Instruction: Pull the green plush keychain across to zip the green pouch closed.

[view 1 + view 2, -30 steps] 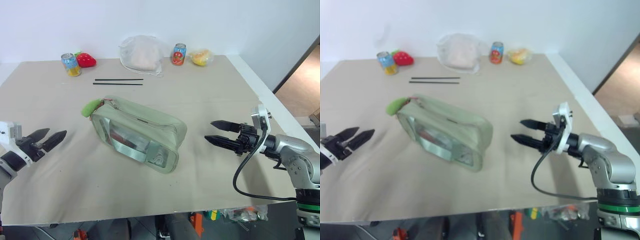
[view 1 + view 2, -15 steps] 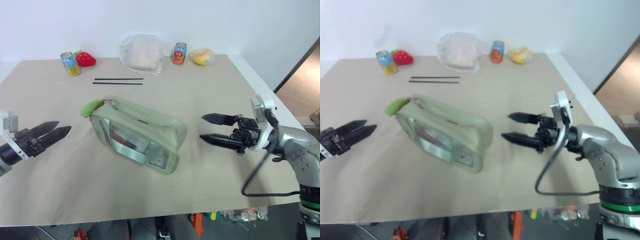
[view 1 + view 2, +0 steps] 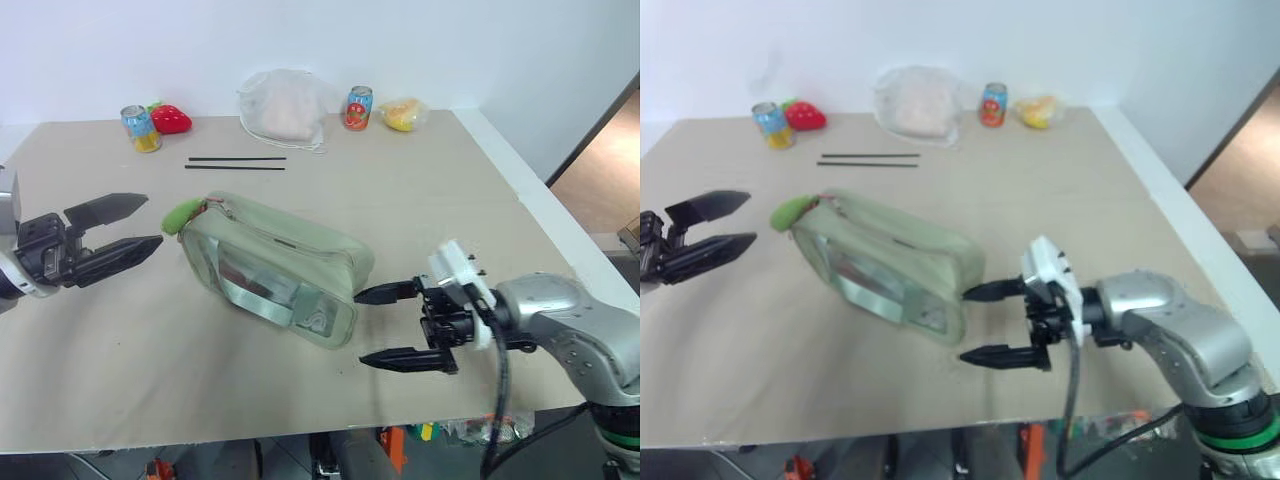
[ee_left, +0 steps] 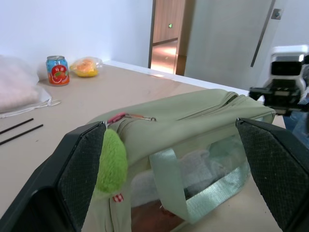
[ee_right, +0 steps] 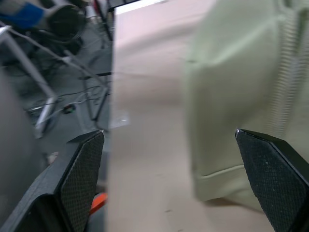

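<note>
The green pouch (image 3: 275, 268) lies slantwise near the middle of the table (image 3: 420, 190), its clear window facing the near edge, with bare tabletop on every side of it. Along the far edge, well apart from the pouch, stand a can (image 3: 141, 128), a red strawberry toy (image 3: 172, 120), a white mesh bag (image 3: 282, 107), a second can (image 3: 358, 107) and a yellow bundle in plastic (image 3: 404, 113); two thin black sticks (image 3: 237, 163) lie between that row and the pouch. The table's right edge runs close behind the right arm, and the near edge lies just below the right gripper (image 3: 376, 325). The green plush keychain (image 3: 183, 214) sits at the pouch's far-left corner, at the left end of the zipper line. The left gripper (image 3: 140, 223) hovers just to the left of it with jaws wide and nothing between them; in the left wrist view the keychain (image 4: 111, 162) shows close against the inner face of one finger (image 4: 82, 169), though whether they touch cannot be told. The right gripper hangs at the pouch's right end, jaws wide and empty, its upper fingertip right at the pouch's end wall, with contact unclear. In the right wrist view the pouch (image 5: 241, 96) is blurred and cut off at the frame. What lies inside the pouch is hard to make out.
</note>
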`<action>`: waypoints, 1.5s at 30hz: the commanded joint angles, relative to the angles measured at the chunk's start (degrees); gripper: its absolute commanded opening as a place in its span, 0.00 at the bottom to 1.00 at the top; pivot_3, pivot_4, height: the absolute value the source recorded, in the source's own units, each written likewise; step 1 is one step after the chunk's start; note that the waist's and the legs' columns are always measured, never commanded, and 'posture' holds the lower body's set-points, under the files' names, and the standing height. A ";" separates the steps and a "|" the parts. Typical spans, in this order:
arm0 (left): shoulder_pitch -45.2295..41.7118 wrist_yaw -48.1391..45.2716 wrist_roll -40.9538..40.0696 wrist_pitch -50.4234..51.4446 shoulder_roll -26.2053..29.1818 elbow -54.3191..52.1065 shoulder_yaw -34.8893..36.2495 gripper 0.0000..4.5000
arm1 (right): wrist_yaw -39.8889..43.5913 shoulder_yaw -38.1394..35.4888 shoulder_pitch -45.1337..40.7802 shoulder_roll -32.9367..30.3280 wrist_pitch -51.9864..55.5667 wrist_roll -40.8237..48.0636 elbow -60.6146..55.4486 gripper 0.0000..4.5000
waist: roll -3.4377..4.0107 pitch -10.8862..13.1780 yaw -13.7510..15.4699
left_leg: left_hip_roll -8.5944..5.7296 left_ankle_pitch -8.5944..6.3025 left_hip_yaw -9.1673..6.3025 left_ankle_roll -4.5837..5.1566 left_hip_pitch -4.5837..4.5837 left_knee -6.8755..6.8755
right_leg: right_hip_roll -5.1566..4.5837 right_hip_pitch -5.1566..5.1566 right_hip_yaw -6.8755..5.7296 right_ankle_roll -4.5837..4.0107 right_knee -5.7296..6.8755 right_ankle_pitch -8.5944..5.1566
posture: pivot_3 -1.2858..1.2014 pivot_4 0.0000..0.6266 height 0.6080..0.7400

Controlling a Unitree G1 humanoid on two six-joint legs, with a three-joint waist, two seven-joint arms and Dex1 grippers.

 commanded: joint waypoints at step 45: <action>5.35 9.40 -6.16 4.65 -5.96 -0.30 0.95 1.00 | 14.73 7.07 -21.54 6.80 -27.76 -23.29 29.17 0.01 | -0.01 -0.01 0.00 | 0.20 -0.08 0.19 0.06 0.43 0.03 | 0.12 0.08 0.32 -0.14 0.16 0.01 | 0.52 0.24 1.00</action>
